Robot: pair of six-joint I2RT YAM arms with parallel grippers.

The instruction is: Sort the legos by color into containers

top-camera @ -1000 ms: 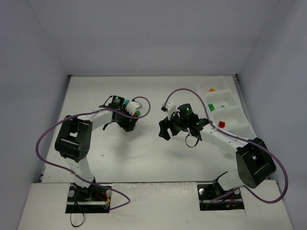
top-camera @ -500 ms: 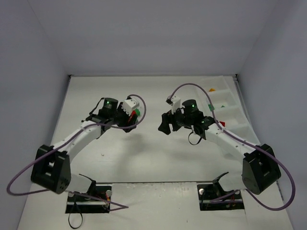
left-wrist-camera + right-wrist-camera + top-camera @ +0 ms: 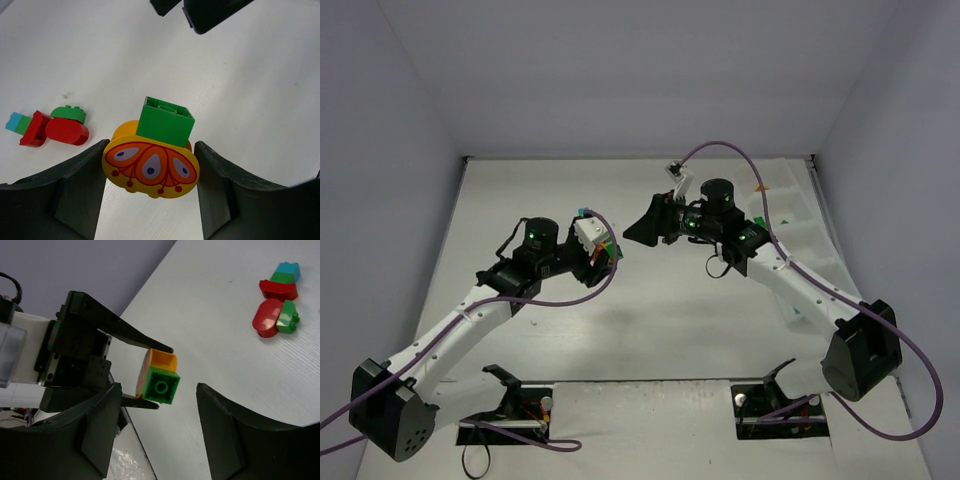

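Observation:
My left gripper is shut on a yellow-orange lego with a painted face, and a green brick is stuck to it. It holds them above the table. My right gripper is open and empty. It faces the held green brick, which sits between its spread jaws but apart from them. In the top view the right gripper is just right of the left one. The white tray lies at the far right with an orange lego in it.
A red and green lego pair and a red, green and teal stack lie on the table to the left below my left gripper. They also show in the right wrist view. Grey walls enclose the table.
My left arm has stretched out and lifted the yellow and green piece to the right. My right gripper has risen and swung left to face it.

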